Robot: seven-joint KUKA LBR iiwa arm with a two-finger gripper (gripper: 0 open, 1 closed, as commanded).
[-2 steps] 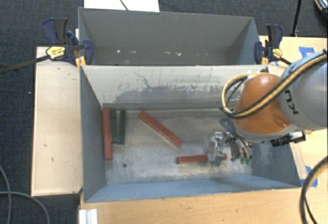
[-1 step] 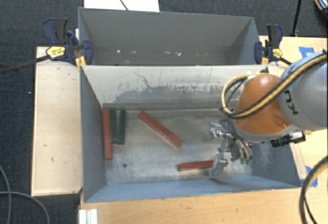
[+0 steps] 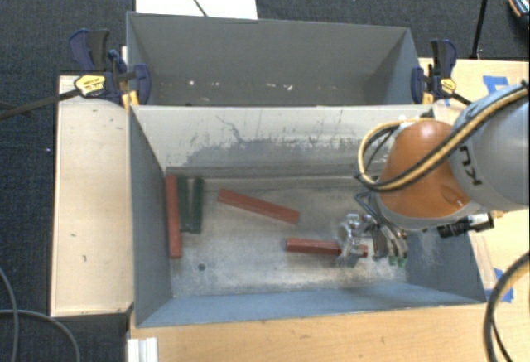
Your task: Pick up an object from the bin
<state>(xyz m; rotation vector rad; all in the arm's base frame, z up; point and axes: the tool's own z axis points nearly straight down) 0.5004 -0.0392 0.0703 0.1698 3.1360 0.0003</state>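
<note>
My gripper (image 3: 354, 246) is low at the bin's right front, under the orange wrist cover. Its metal fingers stand at the right end of a short red-brown bar (image 3: 311, 247) that lies flat on the floor; whether they are round it I cannot make out. A longer red-brown bar (image 3: 257, 206) lies slanted in the middle of the bin, to the gripper's upper left.
Along the left wall lie a long red-brown bar (image 3: 173, 215) and a dark green bar (image 3: 193, 205) side by side. The arm comes in from the right over the bin's right wall.
</note>
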